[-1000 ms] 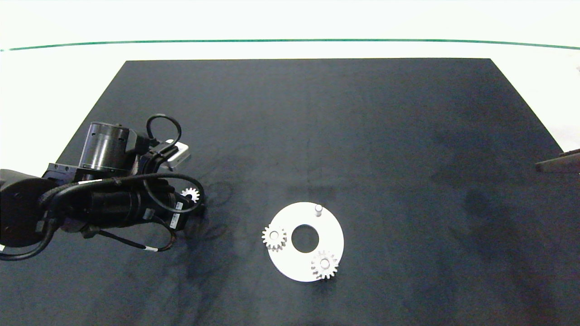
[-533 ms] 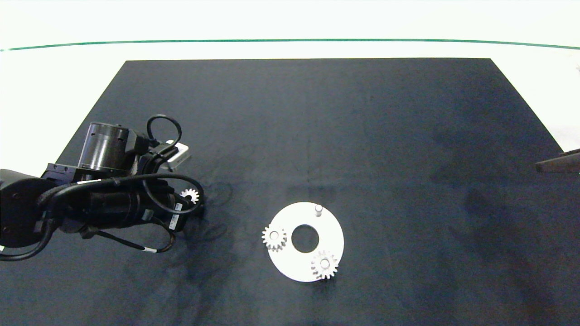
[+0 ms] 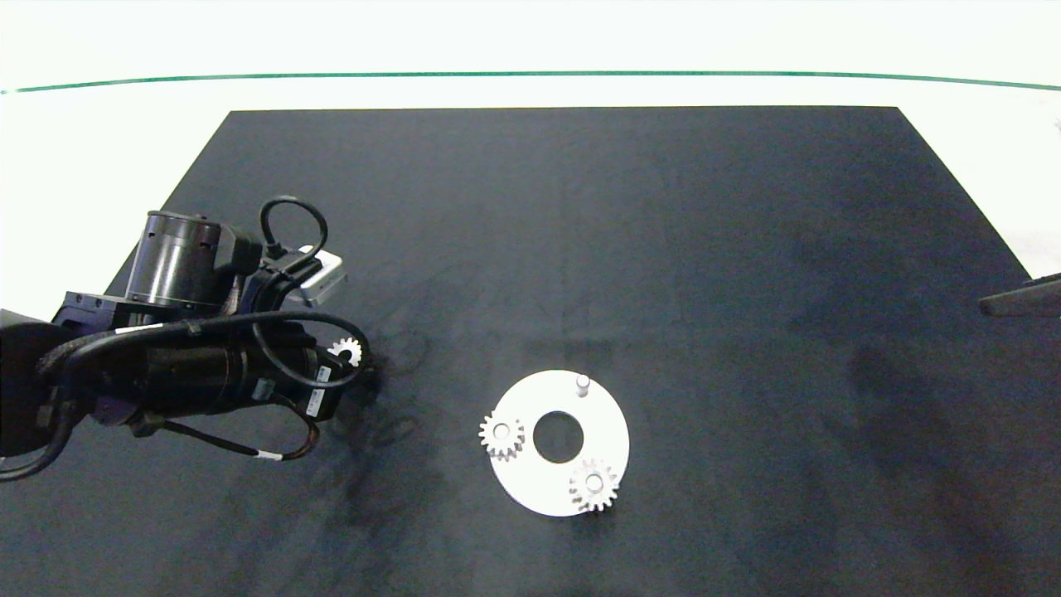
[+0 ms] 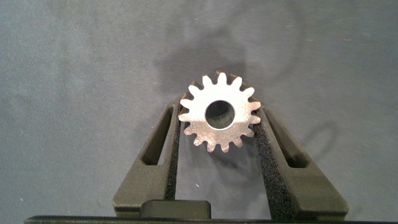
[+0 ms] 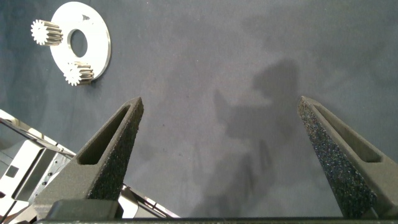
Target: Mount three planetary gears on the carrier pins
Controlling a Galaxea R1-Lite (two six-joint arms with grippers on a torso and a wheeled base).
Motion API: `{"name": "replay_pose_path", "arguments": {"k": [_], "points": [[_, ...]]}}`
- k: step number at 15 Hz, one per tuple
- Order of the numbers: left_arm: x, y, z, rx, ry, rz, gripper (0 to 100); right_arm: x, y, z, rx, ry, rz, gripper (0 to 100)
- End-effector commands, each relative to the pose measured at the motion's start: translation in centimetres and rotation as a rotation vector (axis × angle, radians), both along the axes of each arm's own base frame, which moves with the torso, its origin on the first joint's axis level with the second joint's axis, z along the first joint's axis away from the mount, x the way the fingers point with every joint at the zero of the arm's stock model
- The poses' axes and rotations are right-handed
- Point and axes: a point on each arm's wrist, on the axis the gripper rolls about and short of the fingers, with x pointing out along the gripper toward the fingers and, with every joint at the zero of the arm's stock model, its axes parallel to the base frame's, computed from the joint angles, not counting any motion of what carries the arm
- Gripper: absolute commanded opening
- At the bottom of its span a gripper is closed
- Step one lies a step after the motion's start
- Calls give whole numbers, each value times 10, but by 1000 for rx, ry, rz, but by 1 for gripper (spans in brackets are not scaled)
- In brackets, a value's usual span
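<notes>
Silver gear (image 4: 219, 112) sits clamped in the left end effector (image 4: 219, 134); it should stay level and travel toward 3 o'clock to the free pin (image 3: 582, 383). The right end effector (image 5: 221, 146) is parked, spread apart.

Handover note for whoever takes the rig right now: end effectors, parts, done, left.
Left end effector: shut on the third gear, over the mat left of the carrier disc.
Right end effector: open, empty, parked at the right edge.
Done: two gears seated on pins, the left gear and the near gear.
Left: the far pin is bare. Carry the held gear over, line up its bore, lower it on and release.
</notes>
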Motion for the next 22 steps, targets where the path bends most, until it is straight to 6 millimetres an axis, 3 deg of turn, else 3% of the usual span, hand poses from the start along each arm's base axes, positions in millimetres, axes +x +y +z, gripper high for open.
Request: {"name": "replay_pose_path", "arguments": {"k": [1, 5, 12, 17, 22], "points": [[-27, -12, 14, -12, -10, -73, 13, 0, 0, -1, 3, 5, 4, 100], [-59, -38, 23, -58, -30, -192, 13, 1, 0, 0, 5, 5, 4, 100], [-96, -90, 24, -6, -69, -353, 13, -3, -3, 3, 10, -11, -11, 100], [-102, -120, 18, 31, -69, -420, 13, -14, -8, 8, 2, -38, -54, 100], [-84, -152, 12, 71, -121, -408, 13, -24, -17, 10, -6, -53, -122, 100]]}}
